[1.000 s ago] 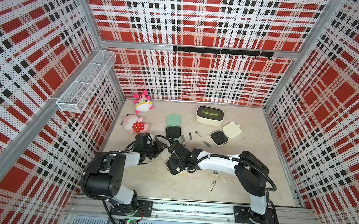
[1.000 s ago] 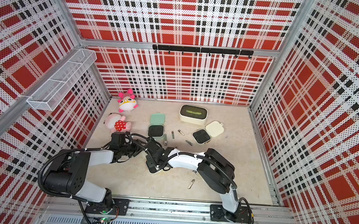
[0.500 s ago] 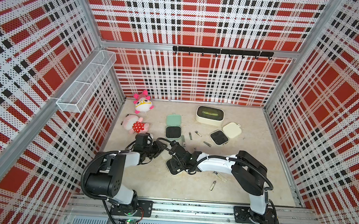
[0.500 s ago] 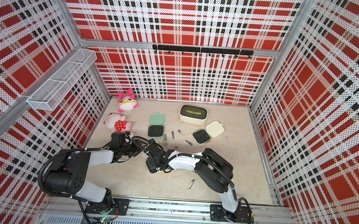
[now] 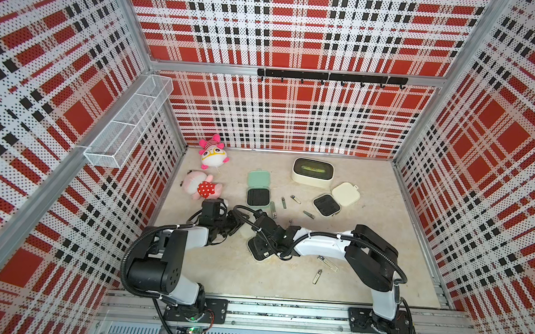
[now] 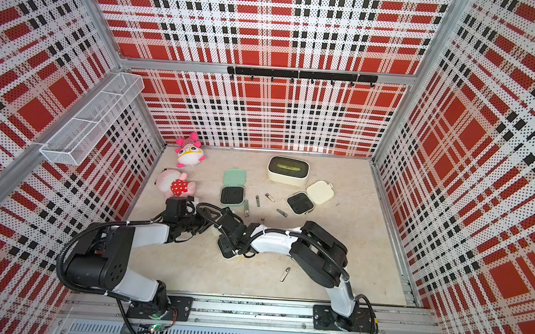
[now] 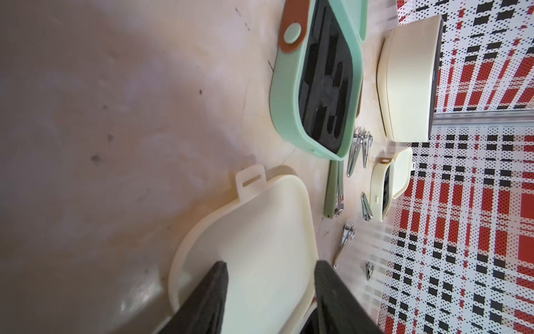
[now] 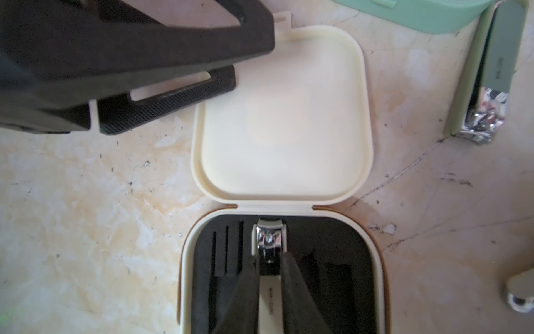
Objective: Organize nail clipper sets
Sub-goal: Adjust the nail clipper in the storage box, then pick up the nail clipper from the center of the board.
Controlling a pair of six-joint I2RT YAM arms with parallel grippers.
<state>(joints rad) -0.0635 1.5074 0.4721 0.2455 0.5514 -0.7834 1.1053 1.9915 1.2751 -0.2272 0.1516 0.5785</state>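
In both top views the two arms meet over the near cream case [image 5: 258,252], which lies open directly under the right gripper [image 5: 264,245]. The left gripper [image 5: 238,225] reaches in just beside it, at the case's lid [image 5: 244,233]. Beyond both sets of fingertips lie the mint case [image 5: 258,189] and, further off on the right gripper's side, the far cream case [image 5: 336,201]. Both are open, with black inserts that look empty. Loose tools [image 5: 295,199] lie scattered between them, and more rest behind the right gripper. The plush toys [image 5: 202,187] sit beside the left wrist, clear of the work.

In the left wrist view, the left gripper's fingers [image 7: 208,300] sit either side of the lid's near rim, open and not gripping it. Ahead of them are the mint case, a green-handled clipper [image 7: 332,191], several silver tools and the cream box [image 7: 404,78].

In the right wrist view, the right gripper is pinched on a cream-handled clipper [image 8: 270,241] whose head sits in the insert's middle slot. The other slots are bare. I judge the task barely begun: one tool is being seated, and the remaining tools and all three lids are left to do. The left gripper crowds the lid's corner just ahead of the right fingers. The green-handled clipper lies just beside the lid's opposite edge.
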